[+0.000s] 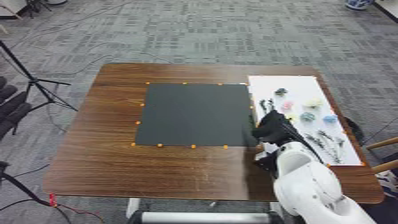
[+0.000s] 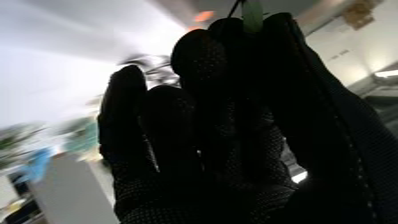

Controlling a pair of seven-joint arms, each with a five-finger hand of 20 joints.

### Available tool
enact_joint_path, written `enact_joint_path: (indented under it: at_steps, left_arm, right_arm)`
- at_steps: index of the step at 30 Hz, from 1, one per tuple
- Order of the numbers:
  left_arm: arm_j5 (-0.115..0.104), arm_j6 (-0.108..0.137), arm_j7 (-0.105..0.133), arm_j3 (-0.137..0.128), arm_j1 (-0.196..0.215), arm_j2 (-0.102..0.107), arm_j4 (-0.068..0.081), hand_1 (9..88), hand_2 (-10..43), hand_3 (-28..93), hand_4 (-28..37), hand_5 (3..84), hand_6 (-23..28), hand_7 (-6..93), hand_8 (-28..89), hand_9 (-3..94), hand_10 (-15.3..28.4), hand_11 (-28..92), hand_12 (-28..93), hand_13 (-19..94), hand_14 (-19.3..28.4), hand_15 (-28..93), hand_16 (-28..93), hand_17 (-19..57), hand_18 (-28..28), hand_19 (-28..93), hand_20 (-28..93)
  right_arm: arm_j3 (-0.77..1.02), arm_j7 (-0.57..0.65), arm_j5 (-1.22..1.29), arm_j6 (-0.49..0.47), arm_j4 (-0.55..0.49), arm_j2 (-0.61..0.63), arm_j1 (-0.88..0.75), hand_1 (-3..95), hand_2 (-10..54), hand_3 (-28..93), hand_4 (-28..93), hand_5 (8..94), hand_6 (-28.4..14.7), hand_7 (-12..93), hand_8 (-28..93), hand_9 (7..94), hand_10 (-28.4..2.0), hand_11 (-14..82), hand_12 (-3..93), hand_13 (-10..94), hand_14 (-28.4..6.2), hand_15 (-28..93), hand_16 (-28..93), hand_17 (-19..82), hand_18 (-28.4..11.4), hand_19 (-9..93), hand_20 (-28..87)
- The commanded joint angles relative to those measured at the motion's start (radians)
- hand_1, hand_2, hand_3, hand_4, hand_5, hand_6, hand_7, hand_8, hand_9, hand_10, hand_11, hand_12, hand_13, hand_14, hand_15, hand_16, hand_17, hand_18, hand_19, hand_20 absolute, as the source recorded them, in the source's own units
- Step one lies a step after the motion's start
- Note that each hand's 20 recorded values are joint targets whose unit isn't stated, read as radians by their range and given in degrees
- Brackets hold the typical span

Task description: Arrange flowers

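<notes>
In the head view my right hand (image 1: 277, 129) is over the left edge of the white sheet (image 1: 282, 82), beside the black square (image 1: 194, 115). In the right wrist view, the thumb and fingers of my right hand (image 2: 209, 130) pinch a thin green stem (image 2: 251, 15); its other end is out of sight. My left hand (image 1: 12, 109) is at the head view's left edge, fingers relaxed. On the sheet lie a pink flower (image 1: 287, 106), a pale yellow flower (image 1: 313, 103), a teal flower (image 1: 307, 117), a blue flower (image 1: 330, 119) and dark sprigs (image 1: 322, 137).
Orange markers line the black square and the sheet on the brown table (image 1: 160, 172). A black tripod (image 1: 37, 80) stands on the floor beyond the table's left side. Part of a wooden chair (image 1: 384, 144) is near the right edge.
</notes>
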Motion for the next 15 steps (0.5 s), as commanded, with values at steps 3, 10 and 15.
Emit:
enact_joint_path:
  at_steps: [3, 10, 15]
  left_arm:
    - [-0.015, -0.002, -0.007, 0.054, -0.079, 0.085, 0.048, 21.4, 15.8, 67, -28.3, 37.9, 8.5, 5.0, -6, 31.6, 13.8, 9, 12, 22, 13.8, 19, -1, -1.9, 11.5, 20, 10]
    - [-0.009, -0.022, -0.009, 0.057, -0.082, 0.11, 0.061, 20.9, 15.9, 67, -28.3, 37.7, 8.5, 4.8, -6, 31.5, 13.9, 8, 13, 22, 13.9, 18, -1, -1.9, 11.4, 20, 10]
    - [-0.018, 0.0, -0.016, 0.047, -0.066, 0.116, 0.055, 20.8, 15.7, 67, -28.3, 37.3, 8.5, 4.6, -5, 31.2, 13.8, 8, 13, 22, 13.8, 18, -1, -1.9, 11.4, 19, 10]
  right_arm:
    - [-0.182, -0.033, 0.05, 0.064, 0.117, -0.129, 0.312, 55.3, -9.5, 71, -21, 80.4, -1.5, 38, 22, 81.5, -11.6, 32.1, 55.7, 65, -18.9, 74, 45, 33, -28.4, 81, 37]
    - [-0.343, -0.046, 0.083, 0.032, 0.243, -0.237, 0.46, 54.3, -9.5, 71, -19, 79.2, -0.9, 42, 21, 81.2, -11.3, 34.3, 55.7, 66, -18.9, 75, 45, 34, -28.4, 83, 38]
    - [-0.434, -0.034, 0.067, -0.002, 0.305, -0.288, 0.523, 54.1, -9.5, 71, -18, 78.6, -0.6, 43, 20, 81.1, -11.4, 34.8, 55.4, 66, -18.7, 75, 45, 34, -28.4, 83, 37]
